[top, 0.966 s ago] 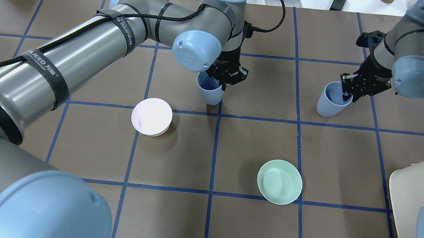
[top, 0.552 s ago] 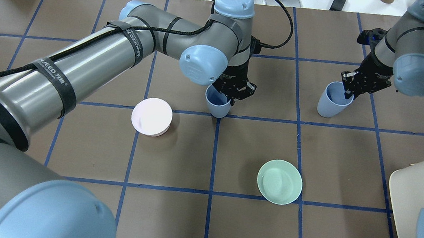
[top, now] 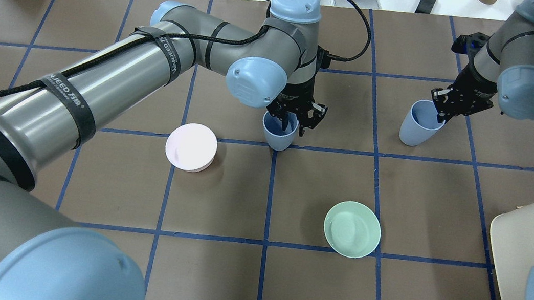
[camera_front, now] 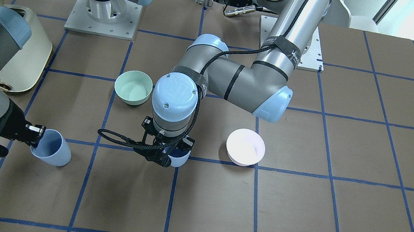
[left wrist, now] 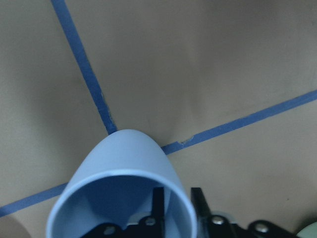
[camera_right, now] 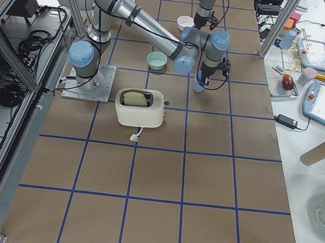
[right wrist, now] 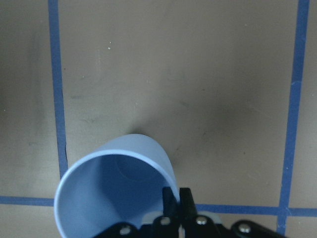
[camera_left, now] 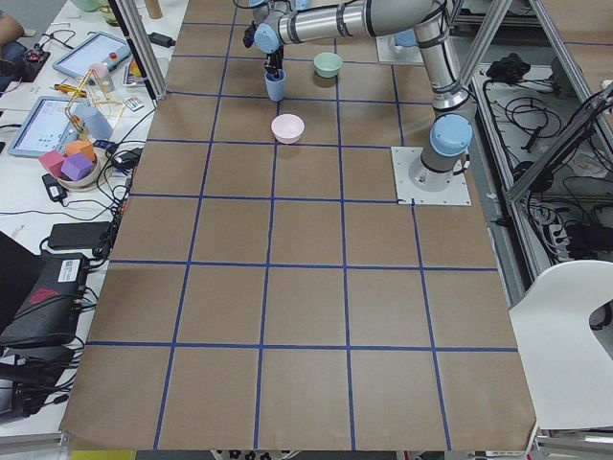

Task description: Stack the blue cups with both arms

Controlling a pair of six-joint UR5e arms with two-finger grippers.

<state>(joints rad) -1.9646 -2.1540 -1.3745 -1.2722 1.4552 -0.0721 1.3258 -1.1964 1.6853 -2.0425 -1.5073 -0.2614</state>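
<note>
One blue cup (top: 279, 133) stands upright on a tape crossing near the table's middle; it also shows in the front view (camera_front: 179, 160) and the left wrist view (left wrist: 124, 158). My left gripper (top: 298, 118) straddles its rim with one finger inside and one outside. The fingers (left wrist: 158, 206) are parted, with a gap around the wall. The other blue cup (top: 417, 124) is tilted at the far right. My right gripper (top: 439, 112) is shut on its rim, as the right wrist view (right wrist: 178, 198) shows on this cup (right wrist: 129, 158).
An upright pale pink bowl (top: 191, 146) sits left of the middle cup. A mint-green bowl (top: 352, 229) sits nearer the robot. A cream toaster (top: 517, 245) stands at the right edge. Cables and clutter lie beyond the table's far edge.
My left arm carried its cup right and nearer onto the tape crossing, and its fingers have parted from the wall. My right gripper and its cup have barely moved.
</note>
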